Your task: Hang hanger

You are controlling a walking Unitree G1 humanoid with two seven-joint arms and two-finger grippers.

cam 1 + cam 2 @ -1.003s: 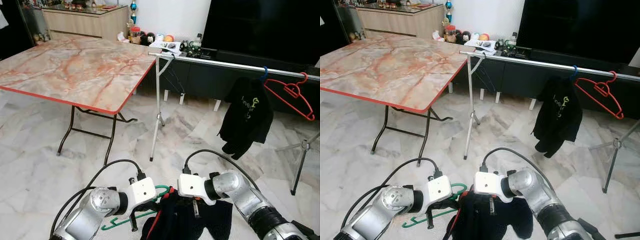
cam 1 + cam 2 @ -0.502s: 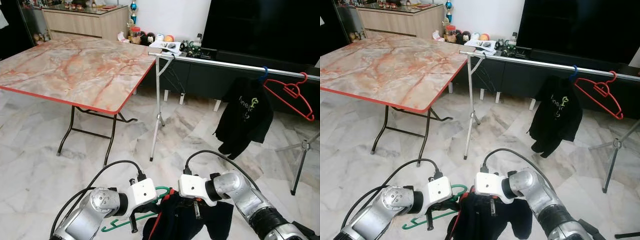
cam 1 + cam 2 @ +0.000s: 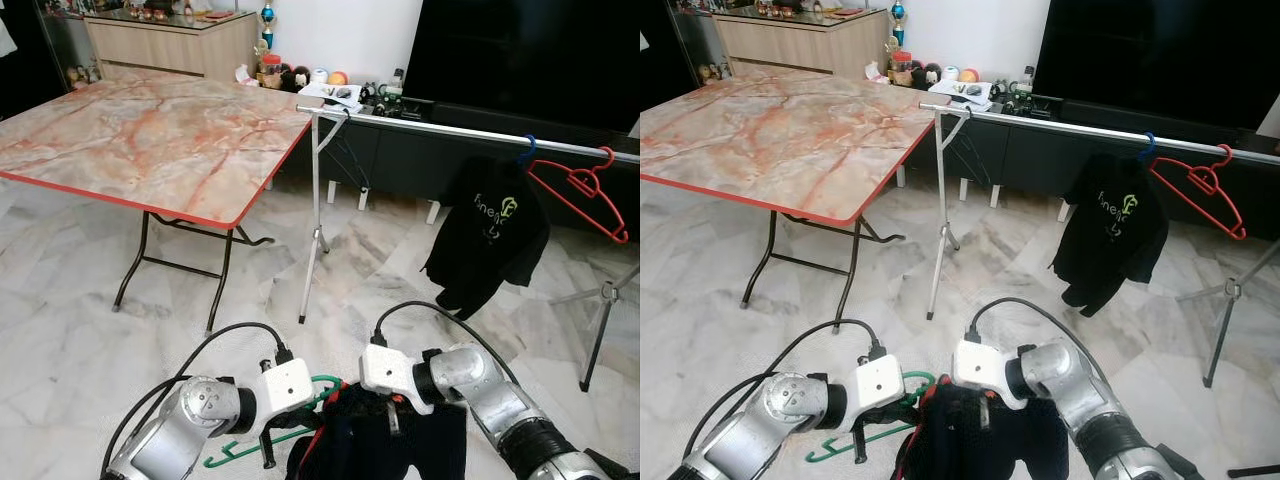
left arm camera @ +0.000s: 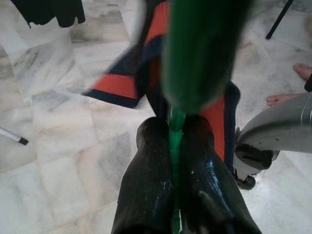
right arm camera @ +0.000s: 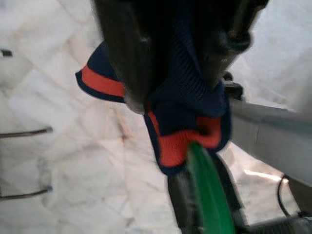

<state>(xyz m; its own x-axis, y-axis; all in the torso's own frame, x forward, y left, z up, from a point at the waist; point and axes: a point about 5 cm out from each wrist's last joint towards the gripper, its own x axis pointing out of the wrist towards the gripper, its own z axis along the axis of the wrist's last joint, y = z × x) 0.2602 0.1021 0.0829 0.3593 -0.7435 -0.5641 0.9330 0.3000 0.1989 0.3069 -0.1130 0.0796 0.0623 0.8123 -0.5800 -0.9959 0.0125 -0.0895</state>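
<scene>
Home living room: television point(image 3: 530, 50), sideboard point(image 3: 165, 40), marble floor point(image 3: 70, 300)

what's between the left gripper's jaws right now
The green hanger: in the left wrist view the left gripper pinches its thin bar, with the navy and orange garment draped just beyond.

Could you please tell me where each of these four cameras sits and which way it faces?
Left eye, head: forward-down at rail; both arms.
Right eye, head: same scene, table.
Left wrist: along left gripper clamping green hanger.
Right wrist: along right gripper pinching navy garment.
Wrist views share hanger and garment.
</scene>
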